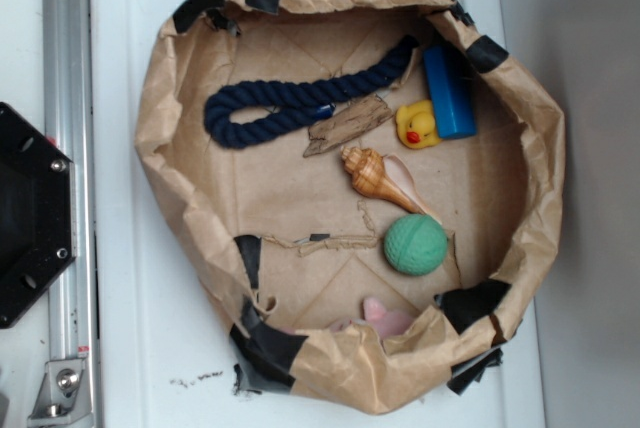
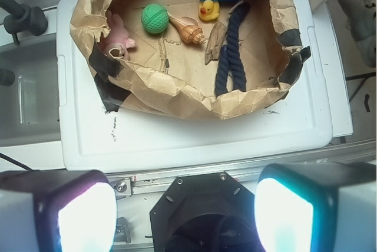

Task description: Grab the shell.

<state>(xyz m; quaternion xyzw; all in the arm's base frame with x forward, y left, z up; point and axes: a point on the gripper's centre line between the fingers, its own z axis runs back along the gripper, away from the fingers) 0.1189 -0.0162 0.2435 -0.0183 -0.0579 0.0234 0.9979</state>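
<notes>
The shell [image 1: 378, 176] is a glossy tan-brown spiral conch with a pale lip. It lies in the middle of the brown paper basin [image 1: 165, 148], between the wood piece and the green ball. It also shows in the wrist view [image 2: 188, 30], far ahead. My gripper [image 2: 185, 214] is open and empty, its two pale fingertips [image 2: 82, 216] wide apart over the black robot base, well outside the basin. The gripper does not show in the exterior view.
In the basin lie a navy rope [image 1: 290, 106], a jagged wood piece [image 1: 348, 126], a yellow duck [image 1: 418, 125], a blue block [image 1: 448, 91], a green ball [image 1: 415, 244] and a pink lump [image 1: 385, 316]. The basin sits on a white platform [image 1: 130, 338]. The black base [image 1: 30, 213] stands at left.
</notes>
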